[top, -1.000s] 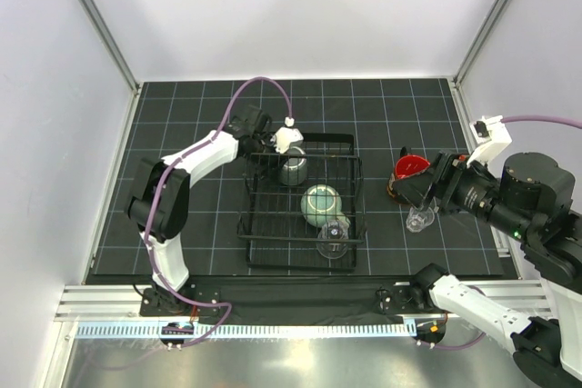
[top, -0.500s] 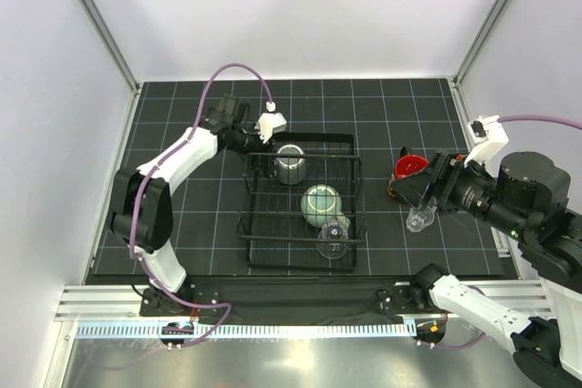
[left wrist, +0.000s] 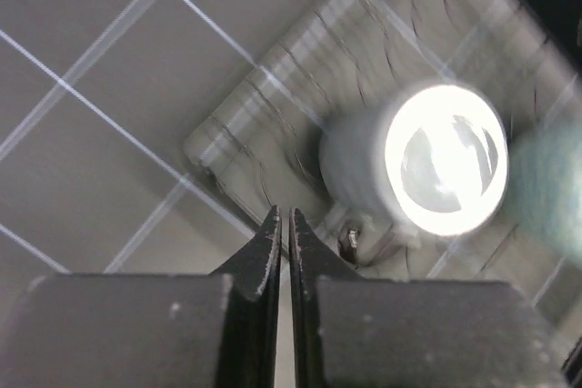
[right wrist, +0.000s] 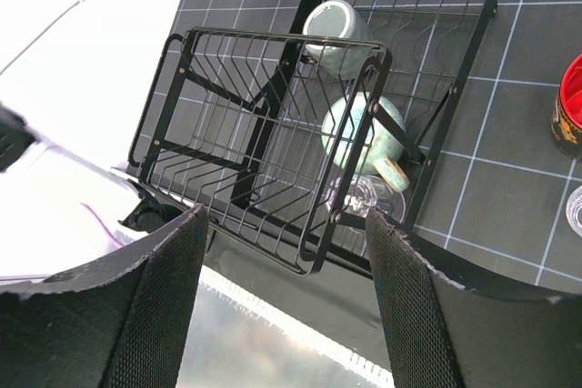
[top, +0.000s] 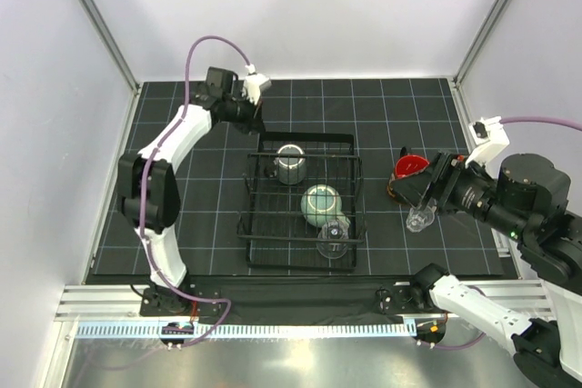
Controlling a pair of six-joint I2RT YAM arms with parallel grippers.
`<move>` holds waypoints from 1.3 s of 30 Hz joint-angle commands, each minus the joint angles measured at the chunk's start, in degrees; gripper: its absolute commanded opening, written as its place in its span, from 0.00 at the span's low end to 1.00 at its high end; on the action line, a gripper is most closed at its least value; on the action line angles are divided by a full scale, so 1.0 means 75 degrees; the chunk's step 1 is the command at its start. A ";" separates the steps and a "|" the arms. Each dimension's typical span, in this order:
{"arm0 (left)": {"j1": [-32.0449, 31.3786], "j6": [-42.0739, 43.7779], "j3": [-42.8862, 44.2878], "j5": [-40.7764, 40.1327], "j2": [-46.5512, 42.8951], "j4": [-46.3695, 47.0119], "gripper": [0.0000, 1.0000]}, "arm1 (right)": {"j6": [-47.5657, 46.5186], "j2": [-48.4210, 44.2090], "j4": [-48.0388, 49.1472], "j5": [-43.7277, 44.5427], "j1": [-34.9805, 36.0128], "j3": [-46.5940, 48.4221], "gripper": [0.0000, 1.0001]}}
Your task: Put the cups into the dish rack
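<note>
The dish rack (top: 307, 136) stands in the middle of the table (top: 191, 179) and already holds three of the five cups. The dark grey-green mug (top: 291, 164) sits at the far end of the rack, the speckled pale-green mug (top: 320, 203) is in its middle, and the first clear glass (top: 334, 237) is at its near right corner.

Two cups are not loaded. The dark cup with red inside (top: 409, 173) and the second clear glass (top: 419, 219) are on the table to the right of the rack, close to each other. I judge the task to be a little more than half done.

The right gripper (right wrist: 284, 215) is on that same side of the rack, next to these two cups; its fingers are spread apart and hold nothing. The left gripper (left wrist: 285, 215) is beyond the far left corner of the rack, fingers pressed together and empty.

No brand, label or writing can be read. The print on the dark cup is too small to make out.
</note>
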 commanded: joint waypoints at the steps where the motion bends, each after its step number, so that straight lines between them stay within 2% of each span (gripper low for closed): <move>1: 0.0078 -0.1832 0.1102 0.0197 0.0827 0.0438 0.00 | 0.0150 -0.0101 0.0290 0.0095 0.0045 0.0034 0.71; 5: 0.0054 -0.3834 0.2308 0.0920 0.1999 0.0556 0.00 | 0.0197 -0.0113 0.0371 0.0095 0.0045 -0.0001 0.71; 8: -0.0062 -0.4460 0.2580 0.1473 0.2598 0.0602 0.00 | 0.0232 -0.0090 0.0465 0.0095 0.0045 -0.0013 0.71; 13: -0.0367 -0.4566 0.2277 0.1673 0.2587 0.0918 0.00 | 0.0267 -0.0113 0.0606 0.0095 0.0045 -0.0083 0.71; 26: -0.0496 -0.5246 0.1667 0.2001 0.2751 0.1387 0.00 | 0.0397 -0.0277 0.0794 -0.0011 0.0034 -0.0353 0.71; 39: -0.0789 -0.4766 0.0320 0.2236 0.2049 0.1142 0.00 | 0.0408 -0.0441 0.0828 -0.0046 0.0034 -0.0423 0.71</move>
